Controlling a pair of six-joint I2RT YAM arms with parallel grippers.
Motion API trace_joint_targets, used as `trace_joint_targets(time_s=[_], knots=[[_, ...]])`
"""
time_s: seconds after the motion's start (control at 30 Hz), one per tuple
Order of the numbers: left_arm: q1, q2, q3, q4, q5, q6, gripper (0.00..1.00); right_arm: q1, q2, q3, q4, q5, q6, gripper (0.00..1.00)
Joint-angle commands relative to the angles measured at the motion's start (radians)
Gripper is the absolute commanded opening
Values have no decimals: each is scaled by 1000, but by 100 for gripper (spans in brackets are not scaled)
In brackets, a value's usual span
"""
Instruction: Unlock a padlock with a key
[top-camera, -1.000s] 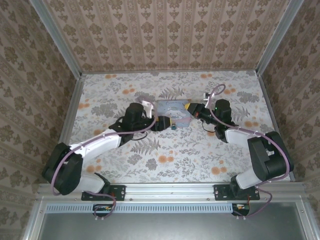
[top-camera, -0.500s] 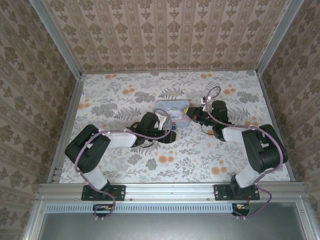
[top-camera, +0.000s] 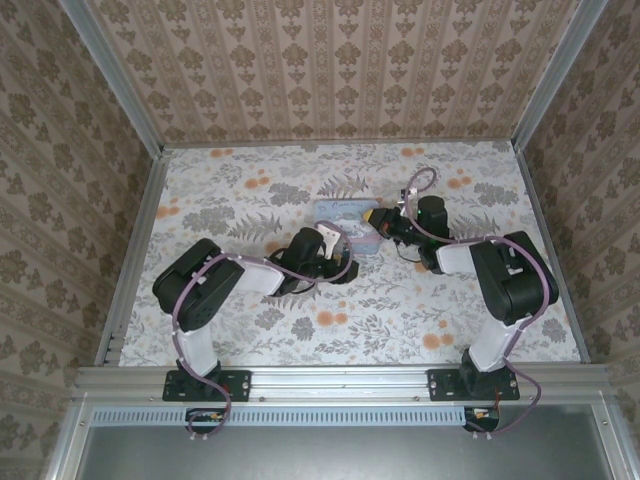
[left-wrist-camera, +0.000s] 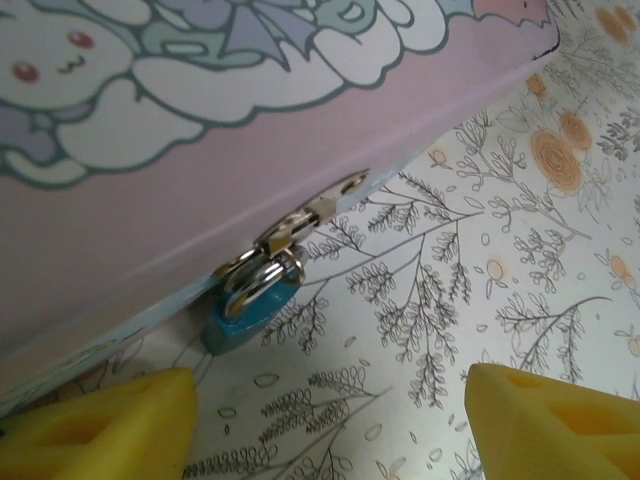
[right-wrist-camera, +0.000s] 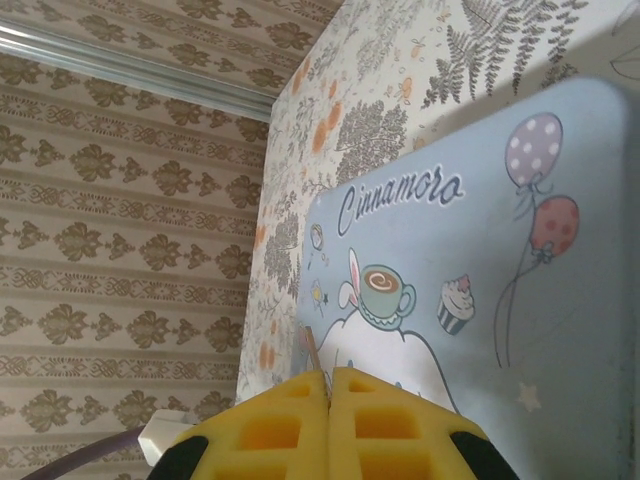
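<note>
The padlock is tiny and teal, hanging by its silver shackle from the hasp on the front edge of the cartoon-printed tin. My left gripper is open just in front of it, and the lock lies close to the left fingertip. In the top view the left gripper sits at the tin's near edge. My right gripper is shut on the key, whose thin brownish blade pokes out above the tin lid. That right gripper hovers at the tin's right end.
The floor is flower-printed paper, enclosed by patterned walls with metal rails along the edges. Both arms fold low toward the middle, the right arm on its side.
The left arm has folded in and its gripper has slid right and nearer along the tin's front edge. The right gripper has shifted slightly at the tin's right end.
</note>
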Motion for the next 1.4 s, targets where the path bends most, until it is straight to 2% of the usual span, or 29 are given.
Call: trace_joint_targets(time_s=[0.0, 0.33, 0.8, 0.97, 1.23, 1.37], knots=[[-3, 39, 27, 52, -60, 37, 72, -6, 29, 32, 46, -7, 17, 0], [-3, 121, 67, 146, -13, -9, 72, -6, 80, 37, 67, -4, 25, 0], [48, 177, 59, 354, 86, -194, 72, -6, 108, 43, 73, 1, 31, 0], [48, 179, 70, 317, 64, -193, 72, -5, 116, 42, 83, 1, 39, 0], [31, 177, 130, 92, -53, -145, 71, -6, 124, 33, 100, 1, 40, 0], [26, 180, 151, 37, -88, -134, 71, -5, 137, 28, 117, 0, 47, 0]])
